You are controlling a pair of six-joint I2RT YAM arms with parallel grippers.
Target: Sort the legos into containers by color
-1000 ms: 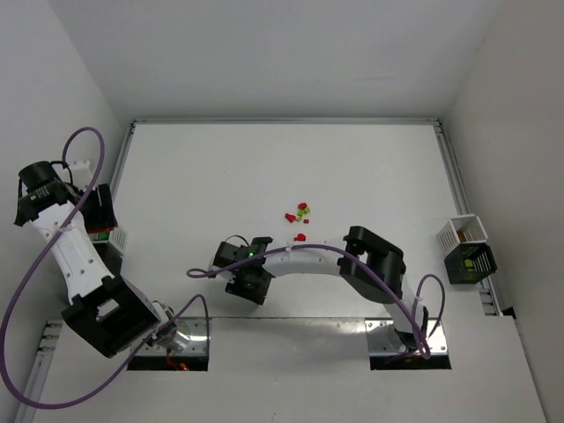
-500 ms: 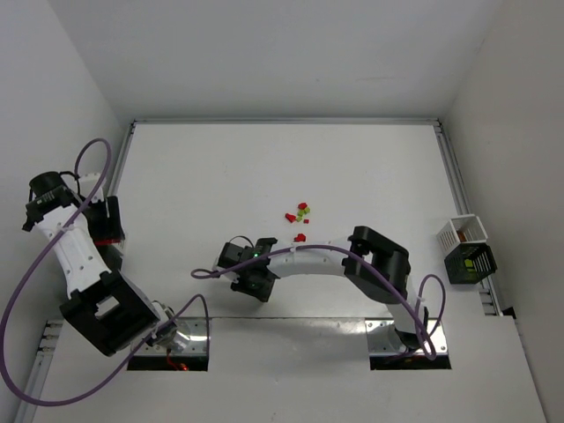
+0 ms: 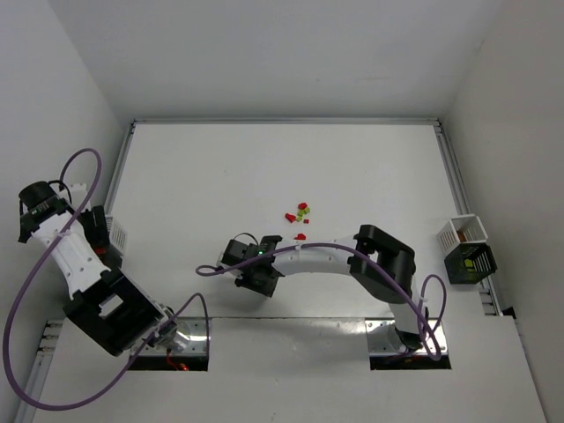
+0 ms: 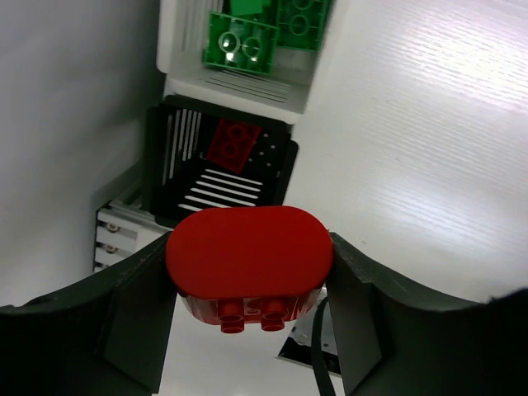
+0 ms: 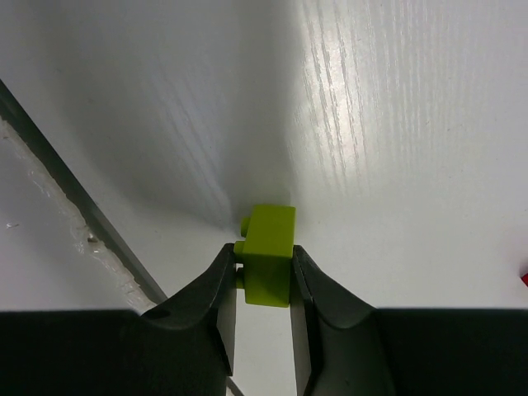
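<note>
My left gripper [image 3: 95,229] is at the table's left edge, shut on a red rounded lego [image 4: 247,260]. It holds the lego above a black ribbed bin [image 4: 165,177] with one red lego [image 4: 233,142] inside. Beyond that bin a white container [image 4: 177,49] holds dark green legos [image 4: 242,41]. My right gripper [image 3: 258,275] is near the table's front middle, shut on a lime lego [image 5: 268,252] just above the surface. Several loose red and lime legos [image 3: 300,216] lie mid-table.
A white container [image 3: 463,231] and a black bin [image 3: 471,263] with lime bricks stand at the right edge. A white ribbed container [image 3: 117,236] shows beside the left gripper. Metal rails run along both table sides, and grey plates lie at the front.
The left wrist has swung a little at the left edge and now sits slightly nearer the front. The right gripper has drifted slightly right with the lime lego.
</note>
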